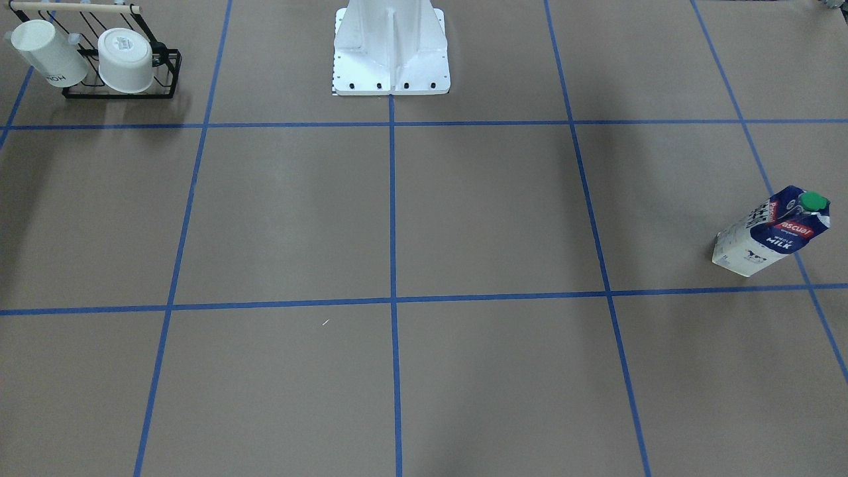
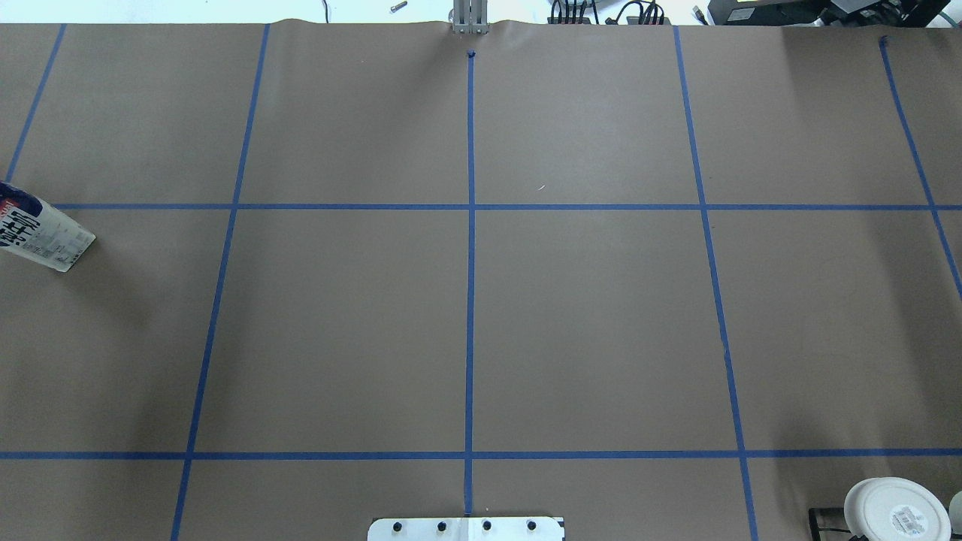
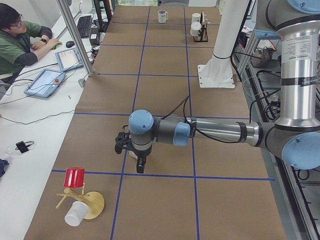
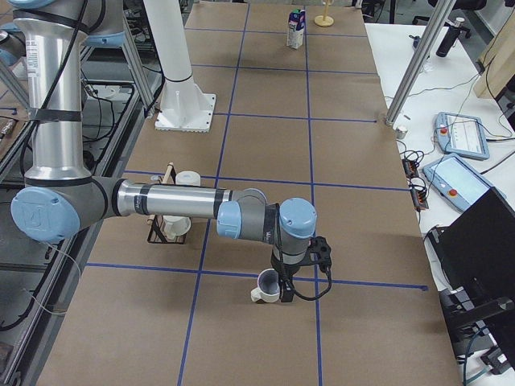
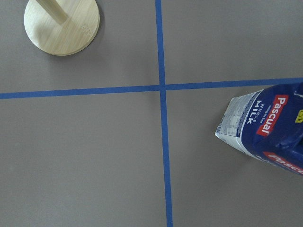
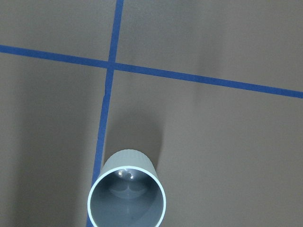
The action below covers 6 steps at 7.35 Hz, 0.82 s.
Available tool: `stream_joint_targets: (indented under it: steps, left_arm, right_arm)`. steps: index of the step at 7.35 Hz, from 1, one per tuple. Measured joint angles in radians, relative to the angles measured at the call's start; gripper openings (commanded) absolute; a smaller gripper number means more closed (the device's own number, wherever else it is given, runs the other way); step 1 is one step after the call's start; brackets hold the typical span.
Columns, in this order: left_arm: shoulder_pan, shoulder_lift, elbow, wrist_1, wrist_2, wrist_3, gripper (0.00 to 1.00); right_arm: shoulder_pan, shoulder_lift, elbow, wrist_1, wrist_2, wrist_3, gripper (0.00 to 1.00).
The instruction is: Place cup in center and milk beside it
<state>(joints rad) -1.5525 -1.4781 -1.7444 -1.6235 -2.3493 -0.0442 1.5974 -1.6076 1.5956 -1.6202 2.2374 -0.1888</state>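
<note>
The plain white cup (image 6: 127, 191) stands upright on a blue tape line, seen from above at the bottom of the right wrist view. In the right exterior view my right gripper (image 4: 283, 280) hangs right at the cup (image 4: 268, 285); I cannot tell whether it is open or shut. The milk (image 1: 772, 232) stands upright at the table's left end, and also shows in the overhead view (image 2: 37, 233) and the left wrist view (image 5: 265, 130). My left gripper (image 3: 139, 164) points down over the table; I cannot tell its state. The center (image 2: 470, 330) is bare.
A black wire rack (image 1: 122, 89) holds a lettered mug (image 1: 46, 50) and a stickered cup (image 1: 126, 59) at the robot's right. A wooden stand (image 3: 85, 202) with a red cup (image 3: 74, 177) is at the left end. The white robot base (image 1: 391, 50) is at the table's edge.
</note>
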Motion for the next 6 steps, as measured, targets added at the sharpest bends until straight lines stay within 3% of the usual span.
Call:
stream_joint_targets:
  steps: [2, 4, 6]
  left_arm:
    - [0.000, -0.006, -0.002, -0.023, 0.003, 0.001, 0.99]
    - [0.000, -0.012, -0.001, -0.066, 0.003, 0.000, 0.99]
    - [-0.001, -0.013, 0.000, -0.103, 0.003, -0.002, 0.99]
  right_arm:
    - [0.000, 0.000, -0.004, -0.001, 0.016, 0.001, 1.00]
    - [0.000, 0.000, -0.007, 0.004, 0.098, -0.003, 1.00]
    - [-0.001, -0.008, -0.007, 0.134, 0.135, -0.002, 1.00]
